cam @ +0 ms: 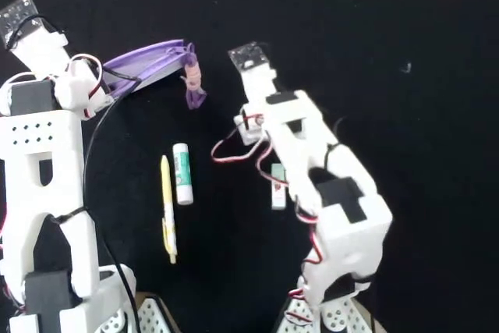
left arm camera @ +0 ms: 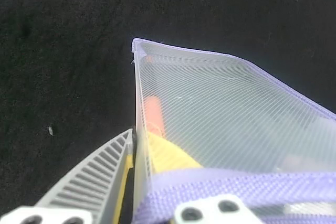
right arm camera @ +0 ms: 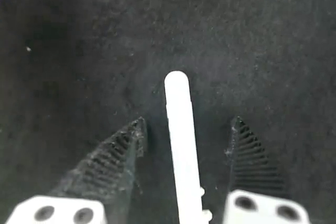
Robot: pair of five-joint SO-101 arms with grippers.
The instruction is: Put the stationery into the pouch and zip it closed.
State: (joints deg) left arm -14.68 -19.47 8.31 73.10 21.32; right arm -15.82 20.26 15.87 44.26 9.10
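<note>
The work is at the loading step, with the right arm set up to pick one more piece of stationery. The right gripper (right arm camera: pixel 187 123) hangs low over the black table (cam: pixel 405 154) with its jaws spread wide, one on either side of a white pen (right arm camera: pixel 178 140) that lies flat between them and is not yet touched. The left gripper (cam: pixel 109 82) is clamped on one end of the purple-trimmed mesh pouch (cam: pixel 148 61), holding it at the far left of the table with its zip tassel (cam: pixel 192 82) hanging from the other end. Through the mesh, something orange and yellow (left arm camera: pixel 155 116) lies inside. A yellow pen (cam: pixel 168 208) and a glue stick (cam: pixel 182 174) lie side by side on the table between the two arms, well apart from the pouch. The next move probably calls for closing squarely on the white pen's slim, round barrel so it does not roll or twist out. It must then be carried across to the pouch mouth. How far open the mouth is cannot be told. The zip comes last.
</note>
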